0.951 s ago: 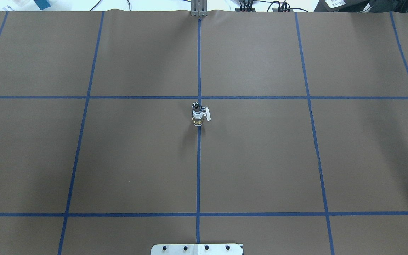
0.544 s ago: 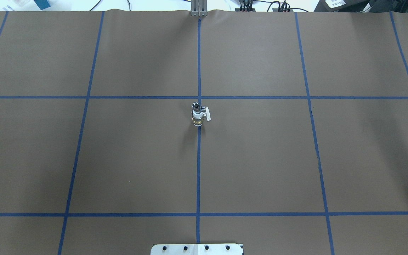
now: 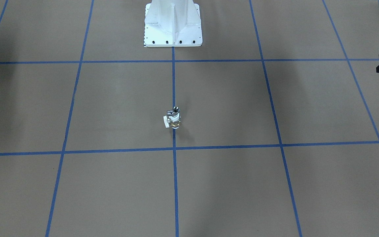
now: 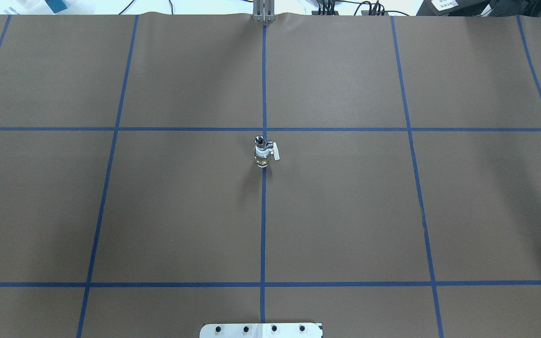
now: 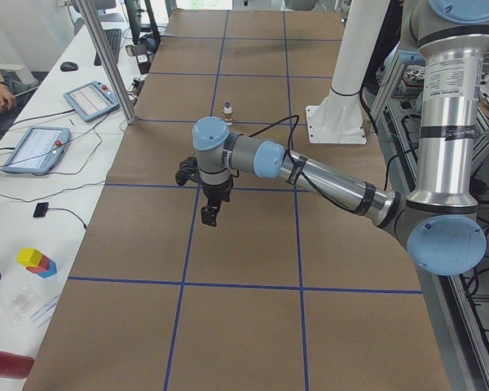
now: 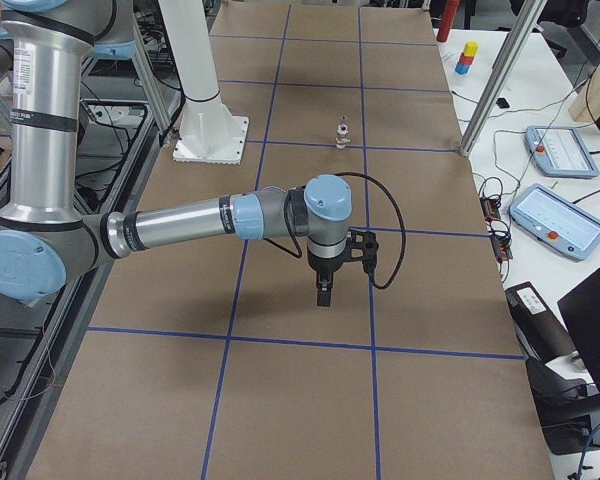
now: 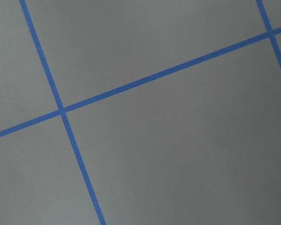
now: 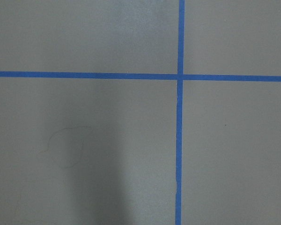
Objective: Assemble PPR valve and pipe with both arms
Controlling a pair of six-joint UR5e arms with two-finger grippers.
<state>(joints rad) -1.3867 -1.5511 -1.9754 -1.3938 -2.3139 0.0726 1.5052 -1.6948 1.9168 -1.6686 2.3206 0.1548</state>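
- PPR valve (image 4: 262, 156) stands upright mid-table, bare paper (image 4: 345, 211) on every side
- white pedestal (image 3: 173, 23) sits well behind it, robot side
- left gripper (image 5: 209, 216) and right gripper (image 6: 323, 296) hang over opposite ends, well off

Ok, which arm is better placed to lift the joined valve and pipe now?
Left, narrowly. The left gripper and right gripper both hover far out sideways, but the PPR valve has its white handle jutting toward the robot's right, leaving its left flank bare. The pipe stands on top.
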